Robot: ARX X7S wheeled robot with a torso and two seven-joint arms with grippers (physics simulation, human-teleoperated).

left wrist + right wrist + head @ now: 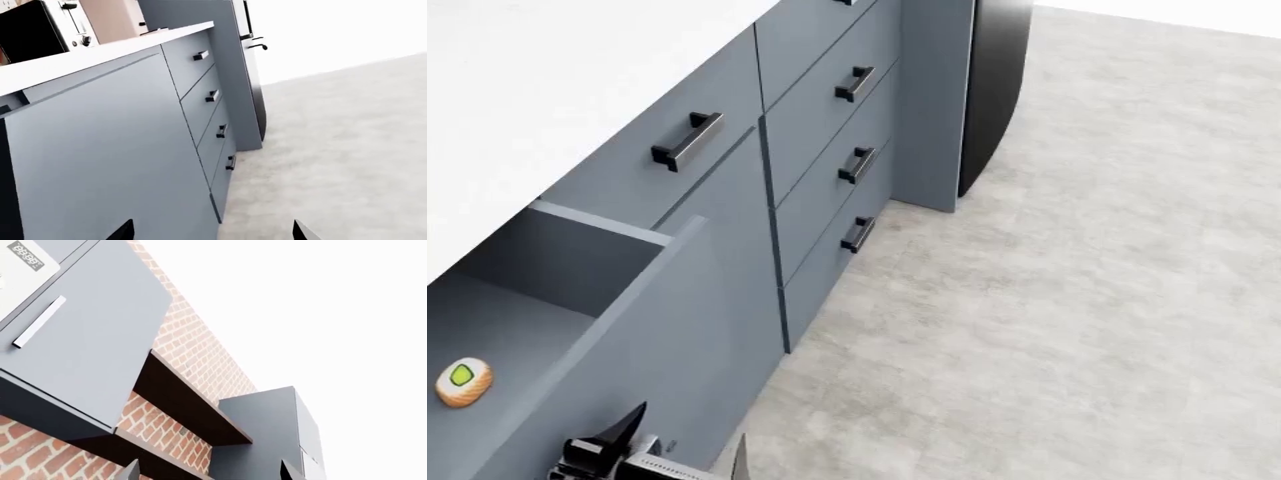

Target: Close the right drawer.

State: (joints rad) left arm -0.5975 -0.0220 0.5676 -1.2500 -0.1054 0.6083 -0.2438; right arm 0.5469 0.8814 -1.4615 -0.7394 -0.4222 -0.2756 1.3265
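Drawer box, the right drawer [587, 300], sticks out open under the white counter [547, 90], and the picture's edge cuts off most of it. A small sushi piece [463, 382] lies inside. Bare floor [1068, 300] spreads beside it. The left gripper [674, 450] hangs low by the drawer wall, jaws wide. The right gripper [207, 471] points up at a brick wall [193, 360], jaws apart.
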